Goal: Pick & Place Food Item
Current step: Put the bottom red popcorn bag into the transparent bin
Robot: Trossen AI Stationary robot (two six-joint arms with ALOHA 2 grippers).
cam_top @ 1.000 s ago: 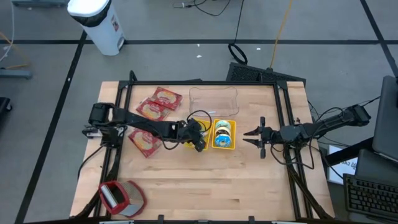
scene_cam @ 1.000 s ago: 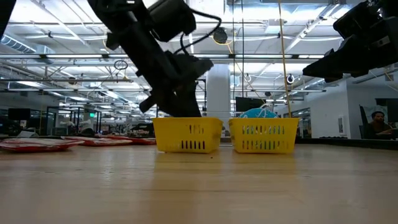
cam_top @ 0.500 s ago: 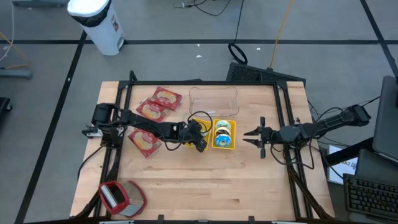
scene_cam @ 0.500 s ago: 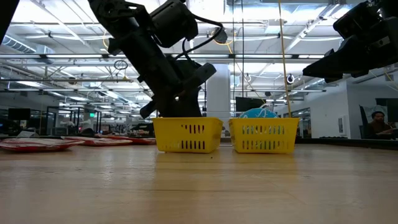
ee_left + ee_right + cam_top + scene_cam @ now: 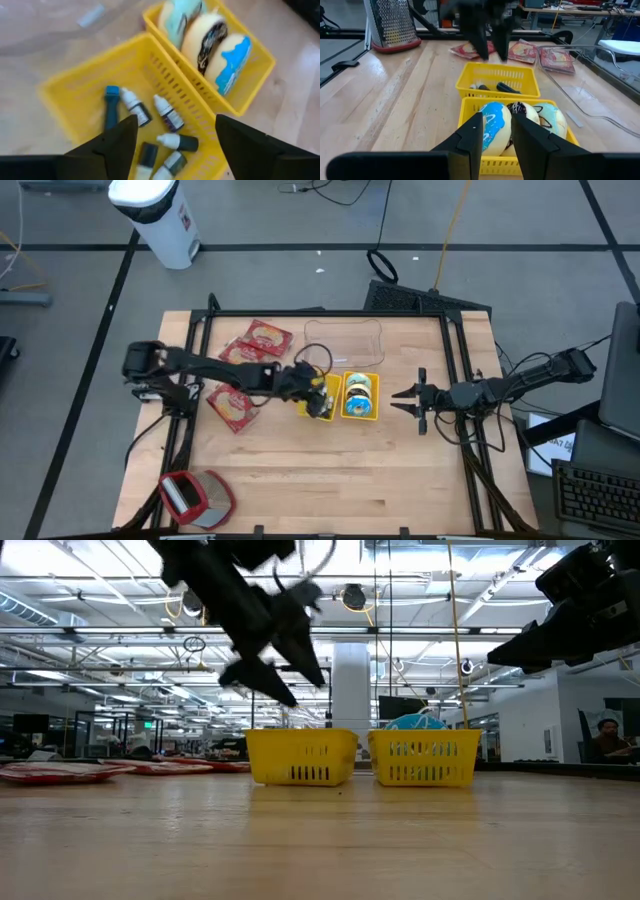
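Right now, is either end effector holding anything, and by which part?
Nothing is held. The left end effector is open above the yellow basket of small bottles, empty. The right end effector waits beside the donut basket, nothing between its fingers.

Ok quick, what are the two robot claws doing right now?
Left gripper: open, holding nothing, above the yellow basket of small bottles.
Right gripper: slightly open, empty.

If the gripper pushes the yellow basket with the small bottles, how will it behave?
The yellow basket looks like thin slotted plastic, so it would probably slide easily on the smooth wooden table. The small bottles lie loose inside and would likely roll. It touches the donut basket, so that may shift too.
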